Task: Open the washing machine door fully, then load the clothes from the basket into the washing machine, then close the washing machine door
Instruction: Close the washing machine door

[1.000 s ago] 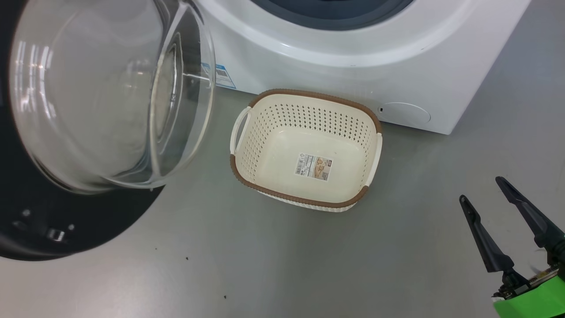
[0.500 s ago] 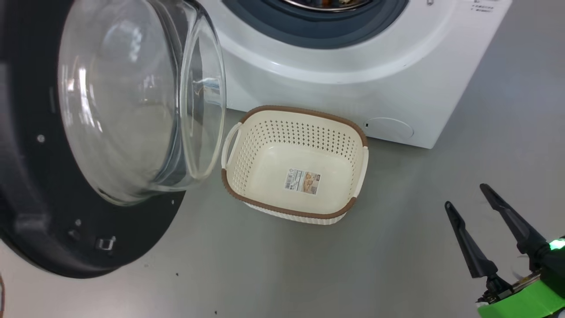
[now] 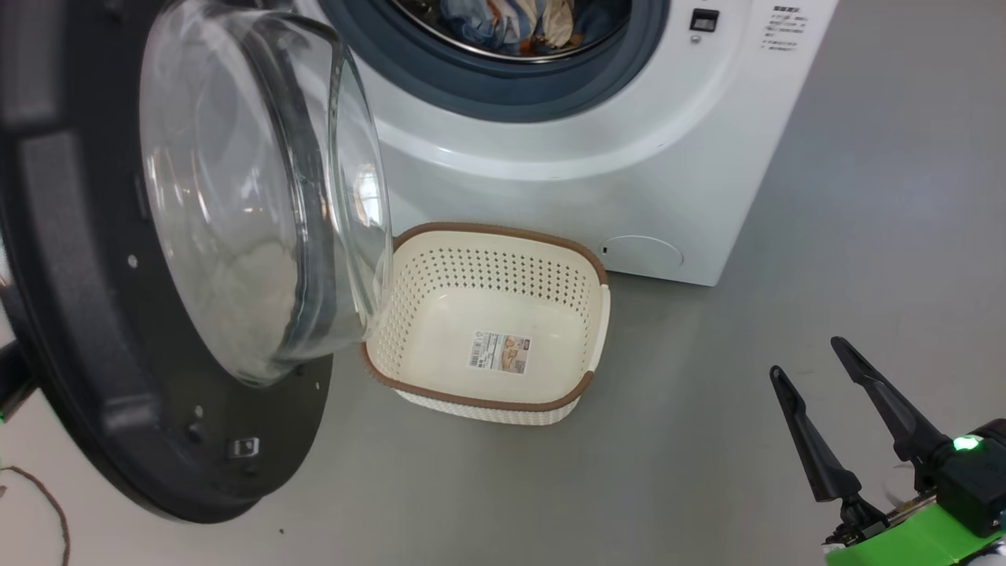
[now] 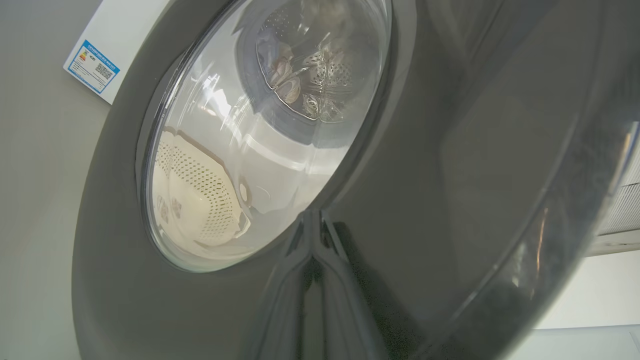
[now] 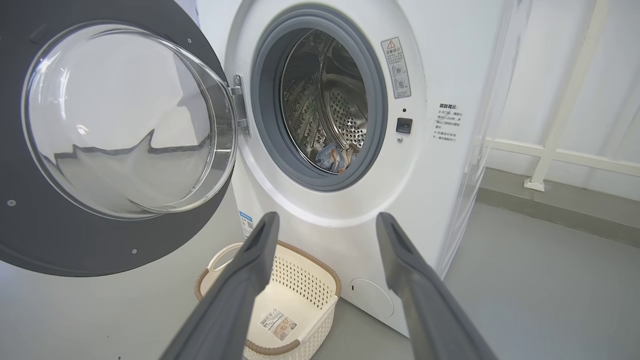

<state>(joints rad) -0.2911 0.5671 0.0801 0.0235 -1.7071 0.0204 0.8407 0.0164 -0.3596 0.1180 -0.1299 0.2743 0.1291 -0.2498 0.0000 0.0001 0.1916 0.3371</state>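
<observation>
Clothes [image 3: 503,23] half hidden in washing machine [image 3: 550,173]

Grey floor [image 3: 707,487]: washing machine [image 3: 550,189] stands on it; basket [image 3: 487,271] sits just before machine front.

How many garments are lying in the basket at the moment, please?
0. The basket holds just its floor label; the clothes lie bunched inside the washing machine, where some may be hidden behind others.
</observation>
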